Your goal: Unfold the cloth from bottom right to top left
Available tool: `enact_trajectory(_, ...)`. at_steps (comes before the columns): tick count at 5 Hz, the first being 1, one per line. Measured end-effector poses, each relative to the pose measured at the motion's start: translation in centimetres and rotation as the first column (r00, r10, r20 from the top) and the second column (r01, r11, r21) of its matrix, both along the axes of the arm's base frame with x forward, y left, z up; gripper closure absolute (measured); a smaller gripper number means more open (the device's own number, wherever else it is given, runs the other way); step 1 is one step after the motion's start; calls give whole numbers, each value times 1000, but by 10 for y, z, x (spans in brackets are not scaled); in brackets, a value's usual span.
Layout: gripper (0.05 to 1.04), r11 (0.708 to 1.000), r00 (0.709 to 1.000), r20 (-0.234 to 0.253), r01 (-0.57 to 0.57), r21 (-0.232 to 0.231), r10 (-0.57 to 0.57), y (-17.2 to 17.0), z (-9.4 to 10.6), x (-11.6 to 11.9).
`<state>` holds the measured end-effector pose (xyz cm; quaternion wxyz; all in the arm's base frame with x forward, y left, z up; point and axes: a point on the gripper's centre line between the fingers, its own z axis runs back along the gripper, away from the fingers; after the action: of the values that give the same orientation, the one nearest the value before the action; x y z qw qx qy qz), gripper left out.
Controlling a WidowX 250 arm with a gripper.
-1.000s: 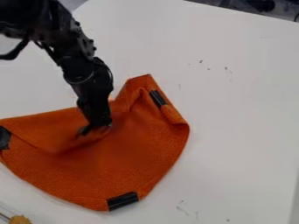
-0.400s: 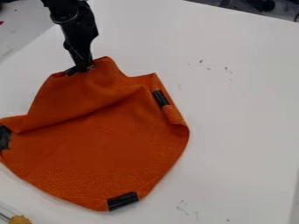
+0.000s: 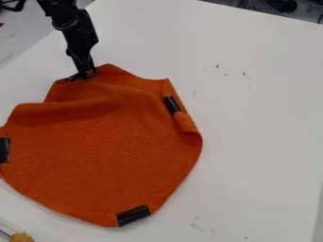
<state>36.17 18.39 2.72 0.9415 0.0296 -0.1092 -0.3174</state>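
The black gripper is at the upper left, at the top edge of the orange cloth, and looks shut on that edge. Spread over the left and middle of the table, the cloth has its upper part drawn up toward the gripper. A raised fold runs across its upper left, and its right edge is curled over. Black strips mark the cloth at its left, right and bottom edges.
The white table carries small dark marks on its right side. At the bottom left corner lies a small yellowish-brown object. The table's far edge crosses the top right, with dark items beyond.
From the cloth's middle, the gripper has moved up and slightly left, drawing the cloth's upper layer with it. Most recently it shifted slightly, and the upper-left fold spread outward.
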Motion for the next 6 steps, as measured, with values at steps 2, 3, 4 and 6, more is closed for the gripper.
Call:
enact_trajectory(2,992,996,995,-38,89,14,-89,0,-8,32)
enact_trajectory(3,827,994,995,-14,103,29,-102,0,-1,41)
enact_trajectory(4,552,996,996,1,91,21,-91,-1,2,44)
enact_trajectory(6,75,998,998,6,68,14,-68,-5,3,47)
